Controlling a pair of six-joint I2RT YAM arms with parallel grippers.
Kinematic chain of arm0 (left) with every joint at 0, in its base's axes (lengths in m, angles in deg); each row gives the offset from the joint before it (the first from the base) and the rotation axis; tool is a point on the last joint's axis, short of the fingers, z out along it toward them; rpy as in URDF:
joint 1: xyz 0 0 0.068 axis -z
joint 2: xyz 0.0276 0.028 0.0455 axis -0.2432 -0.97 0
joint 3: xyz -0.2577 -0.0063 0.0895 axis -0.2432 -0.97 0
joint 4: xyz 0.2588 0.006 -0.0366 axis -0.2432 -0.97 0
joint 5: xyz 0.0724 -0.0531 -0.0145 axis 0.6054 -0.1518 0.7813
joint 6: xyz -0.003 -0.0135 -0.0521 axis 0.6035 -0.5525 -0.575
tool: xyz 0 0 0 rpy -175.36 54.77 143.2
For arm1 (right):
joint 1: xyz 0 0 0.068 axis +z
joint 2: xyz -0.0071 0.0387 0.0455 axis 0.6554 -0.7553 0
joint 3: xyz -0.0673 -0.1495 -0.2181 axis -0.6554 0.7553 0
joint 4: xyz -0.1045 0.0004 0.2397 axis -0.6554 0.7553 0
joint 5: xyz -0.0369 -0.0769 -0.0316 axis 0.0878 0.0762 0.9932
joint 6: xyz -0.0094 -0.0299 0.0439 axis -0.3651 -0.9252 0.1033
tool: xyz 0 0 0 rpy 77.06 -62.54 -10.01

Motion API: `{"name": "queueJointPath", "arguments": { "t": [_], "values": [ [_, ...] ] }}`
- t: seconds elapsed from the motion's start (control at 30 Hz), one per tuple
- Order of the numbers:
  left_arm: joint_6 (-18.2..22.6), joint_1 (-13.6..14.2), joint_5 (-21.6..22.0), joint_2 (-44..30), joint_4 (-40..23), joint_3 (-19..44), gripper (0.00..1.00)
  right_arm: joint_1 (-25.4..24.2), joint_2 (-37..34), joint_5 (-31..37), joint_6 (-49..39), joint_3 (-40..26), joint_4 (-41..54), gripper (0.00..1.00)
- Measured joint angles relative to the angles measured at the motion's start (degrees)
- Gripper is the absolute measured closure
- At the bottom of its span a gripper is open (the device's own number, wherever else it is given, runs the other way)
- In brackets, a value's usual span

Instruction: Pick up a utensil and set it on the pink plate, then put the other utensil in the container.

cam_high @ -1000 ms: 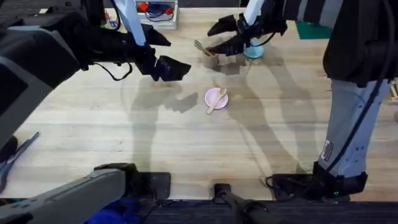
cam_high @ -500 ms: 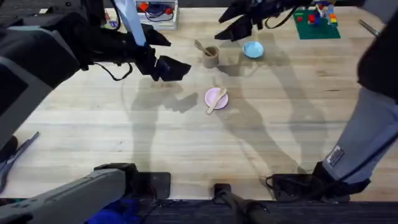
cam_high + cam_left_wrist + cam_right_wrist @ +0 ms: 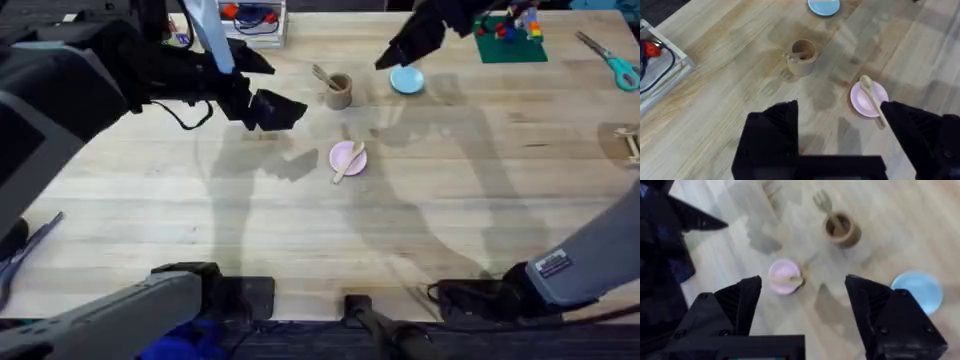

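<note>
The pale wooden spoon lies across the small pink plate at mid-table; it also shows as the spoon on the plate and as the spoon on the plate. The wooden fork stands tines-up in the brown cup, seen again as the fork in the cup. My left gripper hovers open to the left of the cup. My right gripper is open too, raised beyond the cup at the far side. Both hold nothing.
A light-blue plate sits right of the cup. A white tray is at the far left, a green baseplate with blocks and teal scissors at the far right. Dark scissors lie at the near left.
My right arm has pulled back from beside the cup toward the far right and risen, open. The fork stays in the cup. The left arm has not moved.
</note>
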Motion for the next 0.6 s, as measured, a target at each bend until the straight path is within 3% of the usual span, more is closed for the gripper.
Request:
{"name": "queueJointPath", "arguments": {
  "t": [0.37,0.6],
  "values": [
    [0.0,0.0,0.0,0.0,0.0,0.0,0.007,0.0,3.0,8.2,2.8,0.0,14.3,0.006],
    [0.0,0.0,0.0,0.0,0.0,0.0,0.008,0.0,3.0,12.6,3.0,0.0,16.5,0.006]
  ]
}}
